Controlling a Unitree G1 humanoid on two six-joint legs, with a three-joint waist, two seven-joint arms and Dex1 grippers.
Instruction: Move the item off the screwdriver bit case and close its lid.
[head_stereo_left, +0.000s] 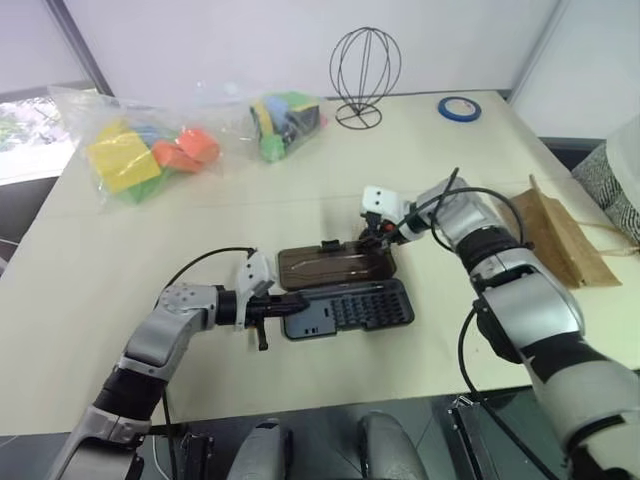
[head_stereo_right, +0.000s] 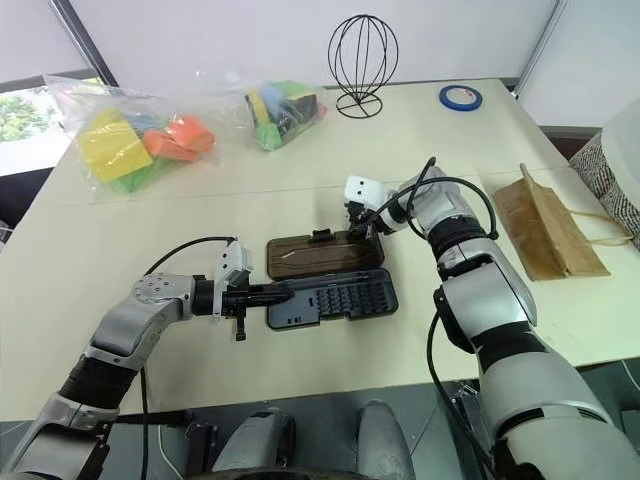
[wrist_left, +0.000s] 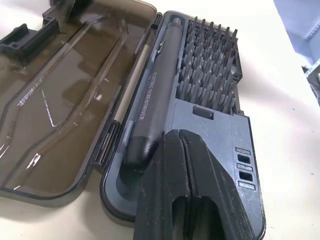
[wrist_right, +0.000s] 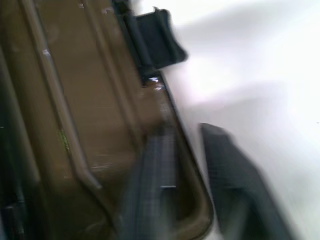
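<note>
**Case lies open, right gripper on the lid's corner, bag set aside**

Left eye view: screwdriver bit case (head_stereo_left: 350, 307) lies flat on the pale table (head_stereo_left: 90, 270), near the middle, tray toward the near edge. Its smoky-brown lid (head_stereo_left: 333, 265) is folded back flat on the far side of the tray, joined along the long edge, black latch on its far edge.

Left gripper (head_stereo_left: 278, 311) reaches in from the left, roughly level, fingers pressed together with their tips resting on the left end of the tray. Left wrist view shows the two black fingers (wrist_left: 172, 200) clenched against each other with nothing between them, lying on the tray's blue-grey end beside a dark pen-shaped driver (wrist_left: 152, 95) and the rows of bits (wrist_left: 210, 65).

Right gripper (head_stereo_left: 374, 238) points steeply down at the lid's far right corner. Right wrist view is blurred, but one finger (wrist_right: 150, 185) sits over the lid's panel and the other outside on the table, the lid's rim between them; fingers closing on that edge.

Brown paper bag (head_stereo_left: 556, 238) lies flat at the right edge of the table, well apart from the case, loop handle trailing right.

Far left: two clear bags of coloured blocks (head_stereo_left: 140, 150). Far centre: wire globe stand (head_stereo_left: 362, 72). Far right: blue tape roll (head_stereo_left: 458, 108).
</note>
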